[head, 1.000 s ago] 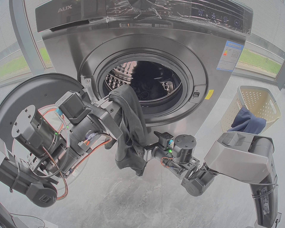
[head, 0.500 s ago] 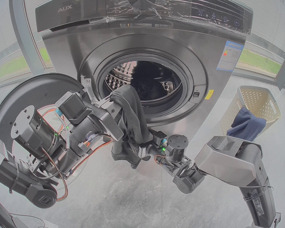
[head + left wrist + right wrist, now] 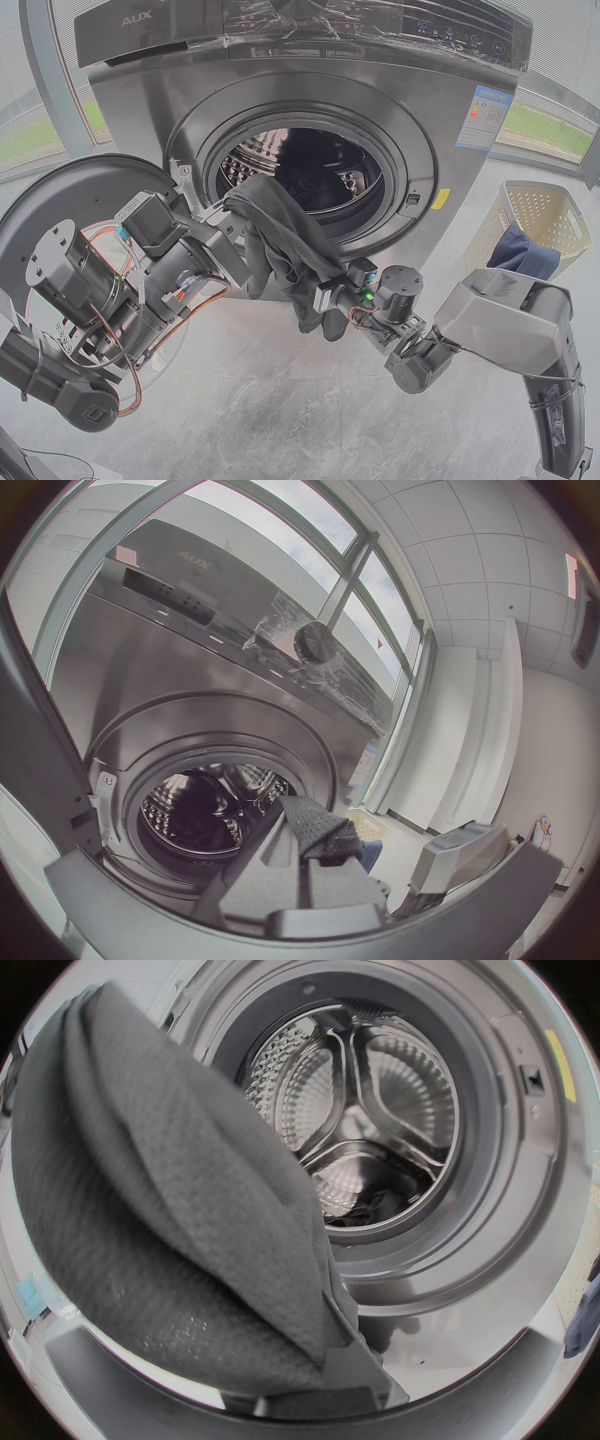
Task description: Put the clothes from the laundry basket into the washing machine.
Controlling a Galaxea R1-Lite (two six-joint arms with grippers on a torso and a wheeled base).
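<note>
Right gripper is mostly buried under the dark garment. Cloth folds converge at its tips, pinched there, and a tail of the garment hangs below. Left gripper is clamped on the other end, just before the washer opening. Left arm is raised. Right arm sits lower, angled up. Blue cloth is draped over the basket rim.

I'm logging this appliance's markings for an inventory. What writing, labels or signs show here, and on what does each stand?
Brand logo on the washing machine's dark top panel: legible short word, not quoted here.
Blue-and-white label on its front, upper right: too small to read.
Yellow sticker beside the door latch: too small to read.
Control panel captions under the icons: too small to read.
</note>
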